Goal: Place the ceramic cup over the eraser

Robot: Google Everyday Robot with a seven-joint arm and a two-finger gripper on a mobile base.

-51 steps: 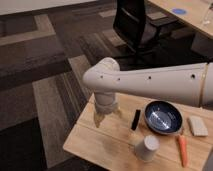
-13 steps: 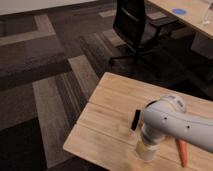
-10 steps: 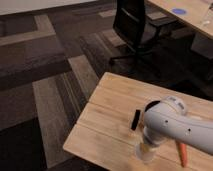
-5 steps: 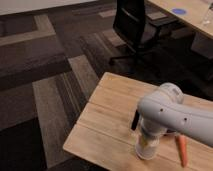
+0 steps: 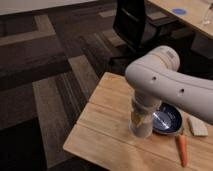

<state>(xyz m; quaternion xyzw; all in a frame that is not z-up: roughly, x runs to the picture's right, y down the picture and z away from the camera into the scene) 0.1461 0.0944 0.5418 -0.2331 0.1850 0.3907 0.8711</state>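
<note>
Swung leftward since a moment ago, the arm [image 5: 165, 82] now leaves the dark bowl [image 5: 170, 123] uncovered. Its hand [image 5: 141, 119] points straight down, clenched on the ceramic cup [image 5: 142, 131], which is held well above the wooden tabletop [image 5: 102, 131], just left of the bowl. A beige block [image 5: 198, 127] lies to the right of the bowl and an orange carrot [image 5: 183, 150] in front. The arm hides the eraser.

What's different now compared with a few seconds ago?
The arm swung across the table to the ceramic cup; its end effector closed on it, and the cup now looks raised off its earlier spot. The dark bowl, carrot and beige block have not moved; the eraser is hidden.
</note>
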